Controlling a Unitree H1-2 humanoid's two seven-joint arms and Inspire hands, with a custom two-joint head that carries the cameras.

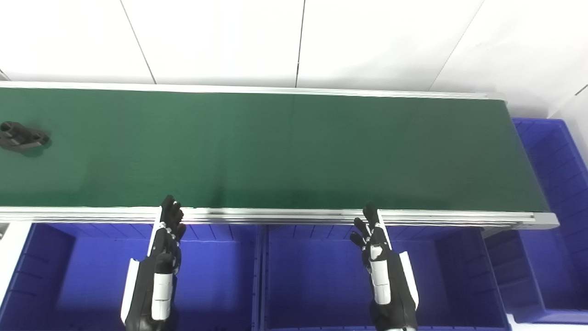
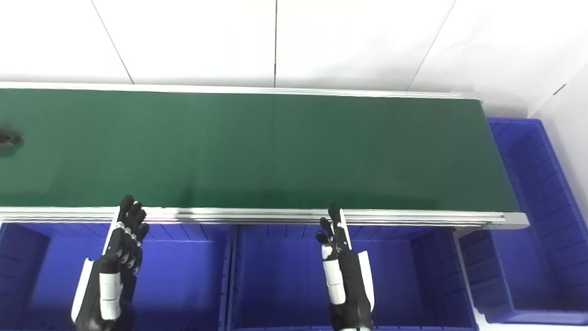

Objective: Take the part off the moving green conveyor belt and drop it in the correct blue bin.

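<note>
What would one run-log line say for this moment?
part: far left on belt | left hand: open, waiting | right hand: open, waiting | bins: nothing visible inside

Green belt with one part at its far left.

The belt (image 1: pixel 294 147) runs left to right between pale metal rails (image 1: pixel 285 215), its right end reaching over the edge of a bin (image 1: pixel 558 151). A small black part (image 1: pixel 22 136) lies flat on it near the left edge, well apart from everything else.
</note>
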